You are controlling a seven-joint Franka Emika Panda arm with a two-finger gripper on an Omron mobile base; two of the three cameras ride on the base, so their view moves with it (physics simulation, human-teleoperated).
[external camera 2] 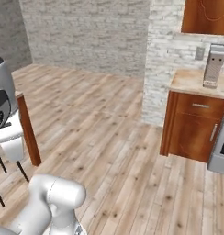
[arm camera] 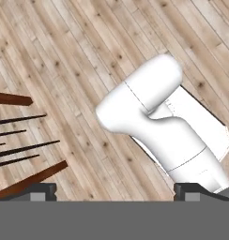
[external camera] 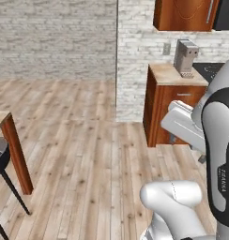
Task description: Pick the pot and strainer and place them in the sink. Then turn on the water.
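- Over bare light wood plank floor (arm camera: 64, 56) the claw (arm camera: 115, 192) points straight down, its two dark fingertips (arm camera: 41, 191) standing far apart with nothing between them.
- Judging by that downward look and the folded white arm (external camera: 219, 140), the robot is carrying its arm tucked while the base travels, not reaching for anything yet.
- None of the task's things can be pointed out from where I stand: the pot, strainer and sink are not to be seen, so the task looks barely begun.
- Ahead and to the right stands a reddish-brown wooden cabinet (external camera 2: 196, 124) with a pale stone tabletop (external camera 2: 192, 80), and on it a grey boxy countertop appliance (external camera 2: 214, 64) close to the white brick wall (external camera 2: 166, 50).
- Beside that cabinet, at the right edge of the right base view, a strip of steel-grey stove front (external camera 2: 221, 151) shows; my guess is the kitchen run carries on that way.
- To the left, a brown wooden table leg (external camera 2: 29, 131) and thin black chair legs (external camera: 13, 190) crowd the base's side.
- Between table corner and cabinet corner the floor lies wide open for driving; the table leg is the nearer edge to mind when turning.
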